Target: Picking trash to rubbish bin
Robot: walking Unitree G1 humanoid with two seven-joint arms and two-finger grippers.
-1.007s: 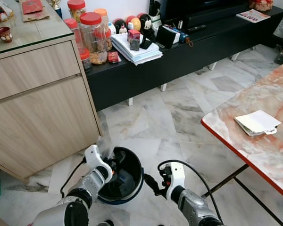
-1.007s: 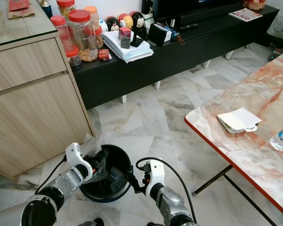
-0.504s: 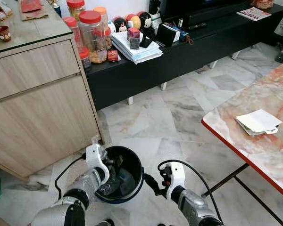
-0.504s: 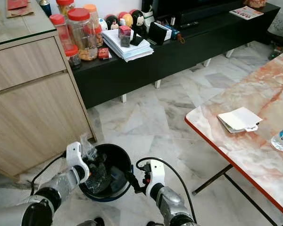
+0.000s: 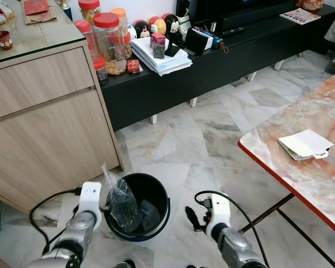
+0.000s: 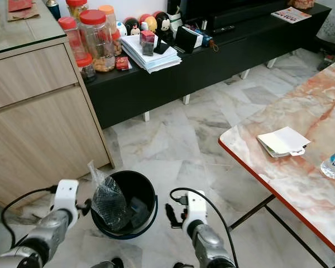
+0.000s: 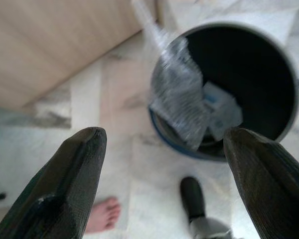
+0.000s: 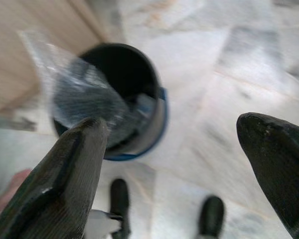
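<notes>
- The left arm was silver-grey metal, ending in a white block-shaped wrist housing.
- A black cable looped from that housing back along the arm.
- The right arm matched it, with a white housing and its own looping black cable.
- The left hand and right hand each had two thick, matte black fingers with rounded tips.

Left arm low at 7 o'clock, silver forearm angled up toward 1 o'clock, left hand fingers spread wide, nothing between them. Right arm low at 5 o'clock, forearm pointing toward 11 o'clock, right hand fingers spread apart too, empty. Both wrists hover above floor level.
</notes>
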